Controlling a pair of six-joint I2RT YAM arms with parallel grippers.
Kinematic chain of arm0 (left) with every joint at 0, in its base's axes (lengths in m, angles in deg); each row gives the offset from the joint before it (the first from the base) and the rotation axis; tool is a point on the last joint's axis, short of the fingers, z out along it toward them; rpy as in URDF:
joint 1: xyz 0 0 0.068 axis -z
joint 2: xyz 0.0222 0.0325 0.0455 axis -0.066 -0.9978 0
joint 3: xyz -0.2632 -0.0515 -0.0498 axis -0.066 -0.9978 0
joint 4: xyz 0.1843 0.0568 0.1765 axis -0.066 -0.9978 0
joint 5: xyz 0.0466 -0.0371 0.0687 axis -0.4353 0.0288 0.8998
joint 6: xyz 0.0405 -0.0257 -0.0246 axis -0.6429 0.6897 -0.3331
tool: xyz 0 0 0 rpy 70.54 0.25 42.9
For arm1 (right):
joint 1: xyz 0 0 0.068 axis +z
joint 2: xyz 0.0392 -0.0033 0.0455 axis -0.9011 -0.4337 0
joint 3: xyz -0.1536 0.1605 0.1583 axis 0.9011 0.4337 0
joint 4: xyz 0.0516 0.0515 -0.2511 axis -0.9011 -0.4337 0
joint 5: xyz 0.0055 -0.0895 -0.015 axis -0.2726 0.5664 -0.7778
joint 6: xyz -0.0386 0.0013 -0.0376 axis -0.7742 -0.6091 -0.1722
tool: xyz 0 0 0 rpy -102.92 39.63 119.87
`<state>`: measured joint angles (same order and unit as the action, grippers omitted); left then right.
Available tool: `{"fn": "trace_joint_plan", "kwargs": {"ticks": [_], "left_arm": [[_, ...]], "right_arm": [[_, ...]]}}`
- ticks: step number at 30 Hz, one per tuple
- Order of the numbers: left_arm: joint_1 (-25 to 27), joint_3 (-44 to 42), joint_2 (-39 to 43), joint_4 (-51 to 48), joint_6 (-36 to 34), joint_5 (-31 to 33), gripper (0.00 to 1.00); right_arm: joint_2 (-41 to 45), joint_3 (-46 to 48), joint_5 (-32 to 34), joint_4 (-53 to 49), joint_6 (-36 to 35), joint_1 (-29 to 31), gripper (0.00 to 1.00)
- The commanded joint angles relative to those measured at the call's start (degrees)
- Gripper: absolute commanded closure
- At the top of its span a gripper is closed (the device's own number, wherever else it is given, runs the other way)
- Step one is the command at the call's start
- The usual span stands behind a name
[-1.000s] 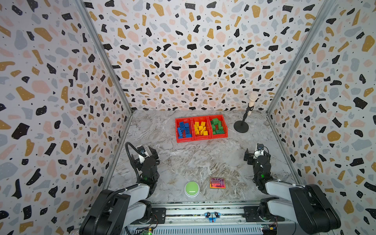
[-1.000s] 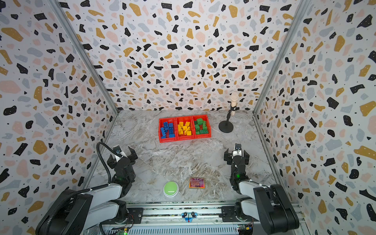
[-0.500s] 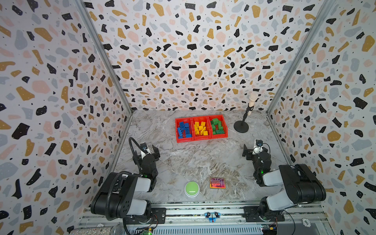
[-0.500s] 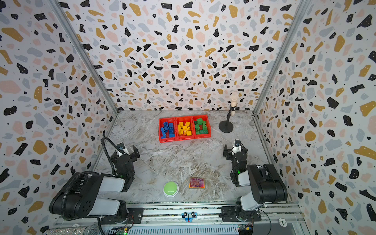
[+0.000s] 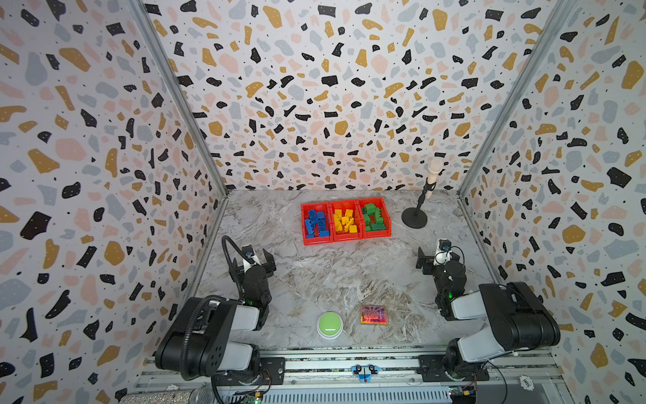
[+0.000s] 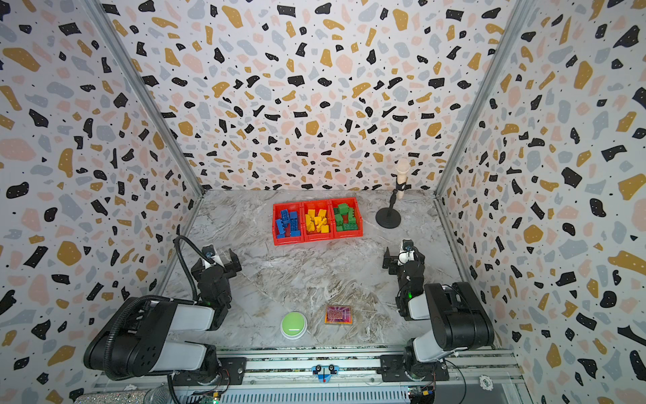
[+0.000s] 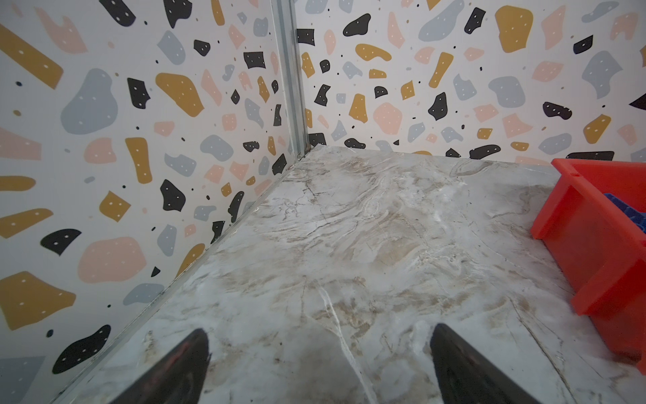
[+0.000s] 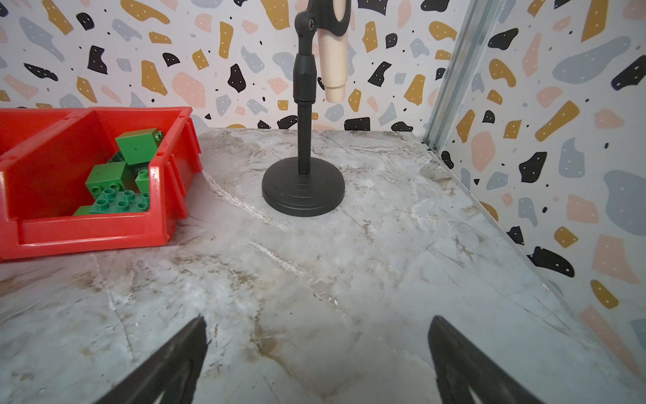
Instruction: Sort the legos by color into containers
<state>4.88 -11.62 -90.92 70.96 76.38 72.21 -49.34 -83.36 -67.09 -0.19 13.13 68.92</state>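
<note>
The marble table point(image 5: 314, 280) lies bare around both pairs of fingers, and no loose brick is found on it in both top views or in the wrist views. The containers point(image 5: 346, 238), three red bins joined in a row, are set well ahead of the fingers and are touched by neither pair. A microphone stand point(image 8: 303, 190) is stood ahead of the right fingers, near the green-filled end bin. A green button point(image 5: 329, 326) and a shiny card point(image 5: 374, 314) are placed behind the fingers, between the two arms. The legos point(image 5: 345, 224) are all held in the containers. Blue is in the bin nearest the left fingers, yellow in the middle, and green in the bin nearest the right fingers.

The left gripper point(image 7: 318, 332) and the right gripper point(image 8: 318, 320) are both shown with fingers spread wide and nothing between them.

The sorting is judged complete, so the step in hand is taken to be a last check and parking of the arms. This is best done with the fingers left spread and drawn away from the bin walls. The row should not be nudged, because green bricks are piled close to the rim and could be tipped out. The stand should be given room by the right fingers.
</note>
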Motion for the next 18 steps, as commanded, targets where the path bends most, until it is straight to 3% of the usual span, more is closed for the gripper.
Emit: {"fn": "trace_joint_plan", "kwargs": {"ticks": [1, 18], "left_arm": [[-0.41, 0.64, 0.59, 3.26, -0.25, -0.03, 0.0], [-0.33, 0.63, 0.53, 3.17, -0.23, -0.05, 0.0]], "right_arm": [[1.05, -0.71, -0.13, 1.17, -0.68, 0.24, 0.01], [1.0, -0.97, 0.29, 0.98, -1.08, 0.65, 0.01]]}}
